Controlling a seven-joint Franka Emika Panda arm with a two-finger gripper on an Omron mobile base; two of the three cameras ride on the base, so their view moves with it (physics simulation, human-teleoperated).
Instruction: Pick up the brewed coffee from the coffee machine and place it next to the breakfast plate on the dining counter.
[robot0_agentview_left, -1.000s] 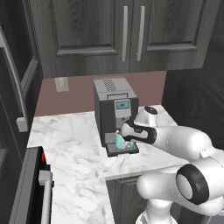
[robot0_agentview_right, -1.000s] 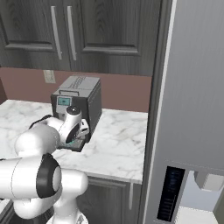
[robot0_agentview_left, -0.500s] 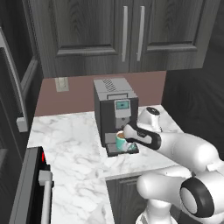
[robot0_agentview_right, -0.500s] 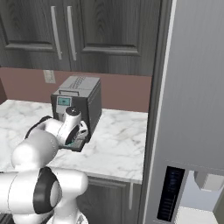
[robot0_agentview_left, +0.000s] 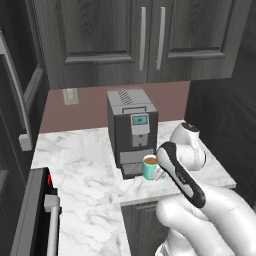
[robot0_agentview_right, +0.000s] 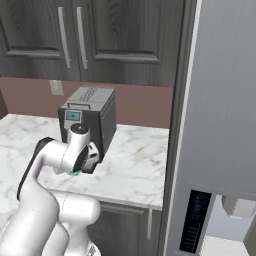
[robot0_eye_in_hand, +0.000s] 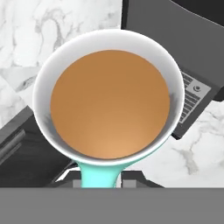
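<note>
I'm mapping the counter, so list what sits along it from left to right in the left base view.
Oven handle → wall outlet → coffee machine → teal mug → robot hand.

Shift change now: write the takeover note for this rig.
Gripper: shut on the teal handle of the brewed coffee, fingers either side of it.
Mug: full, upright, at the front of the coffee machine, over or just off its drip tray; whether it is lifted clear, cannot tell.
Done: the grasp.
Left: draw the mug away level, carry it to the dining counter, set it beside the breakfast plate.
</note>
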